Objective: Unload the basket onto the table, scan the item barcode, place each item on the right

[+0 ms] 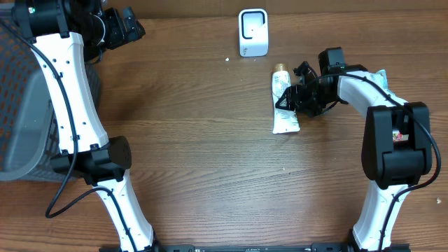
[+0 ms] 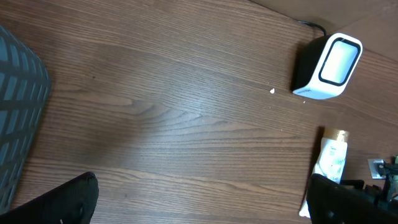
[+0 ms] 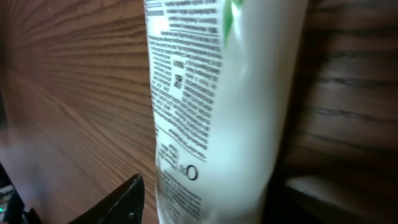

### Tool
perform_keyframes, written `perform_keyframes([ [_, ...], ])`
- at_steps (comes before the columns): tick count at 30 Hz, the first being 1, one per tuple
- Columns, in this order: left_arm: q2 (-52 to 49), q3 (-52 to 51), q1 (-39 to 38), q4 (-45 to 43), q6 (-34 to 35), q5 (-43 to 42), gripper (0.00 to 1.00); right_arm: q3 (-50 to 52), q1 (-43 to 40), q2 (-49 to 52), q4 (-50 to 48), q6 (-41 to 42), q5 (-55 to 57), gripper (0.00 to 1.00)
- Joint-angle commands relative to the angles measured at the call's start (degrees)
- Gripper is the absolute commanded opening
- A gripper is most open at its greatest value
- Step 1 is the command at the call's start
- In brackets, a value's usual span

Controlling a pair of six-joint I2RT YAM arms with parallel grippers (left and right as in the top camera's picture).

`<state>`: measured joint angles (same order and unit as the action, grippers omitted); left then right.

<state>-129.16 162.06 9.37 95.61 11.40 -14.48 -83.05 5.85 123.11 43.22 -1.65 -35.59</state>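
Since the tube (image 1: 285, 105) lies flat on the table (image 1: 196, 140) near the scanner (image 1: 253, 32), our right gripper (image 1: 295, 98) straddles it, likely to lift its print that way; whether we pinch it we cannot tell. Our left gripper (image 2: 199, 208) hangs spread, empty, out of the way.

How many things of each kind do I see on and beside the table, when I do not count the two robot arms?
Barcode scanner, white: 1
Tube, white with a gold cap: 1
Mesh basket, grey, at the left edge: 1
Total: 3 things that can be clearly seen
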Motion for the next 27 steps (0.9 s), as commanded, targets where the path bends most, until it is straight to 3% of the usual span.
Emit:
perform_keyframes([
  [1, 0.59, 0.7, -0.39, -0.09, -0.7, 0.07, 1.0, 2.1, 1.2, 1.09, 0.35, -0.09, 2.05, 0.44],
  [3, 0.59, 0.7, -0.39, -0.09, -0.7, 0.07, 1.0, 2.1, 1.18, 1.09, 0.39, -0.09, 2.03, 0.36],
  [6, 0.59, 0.7, -0.39, -0.09, -0.7, 0.07, 1.0, 2.1, 1.2, 1.09, 0.79, -0.09, 2.01, 0.33],
  [11, 0.59, 0.7, -0.39, -0.09, -0.7, 0.07, 1.0, 1.79, 1.07, 1.09, 1.16, -0.11, 1.99, 0.16],
  [18, 0.59, 0.7, -0.39, -0.09, -0.7, 0.07, 1.0, -5.22, 0.68, -1.09, 6.38, -0.37, 4.5, 0.04],
  [27, 0.59, 0.7, -0.39, -0.09, -0.7, 0.07, 1.0, -21.14, 3.39, -5.49, 20.24, -7.26, 19.65, 0.04],
])
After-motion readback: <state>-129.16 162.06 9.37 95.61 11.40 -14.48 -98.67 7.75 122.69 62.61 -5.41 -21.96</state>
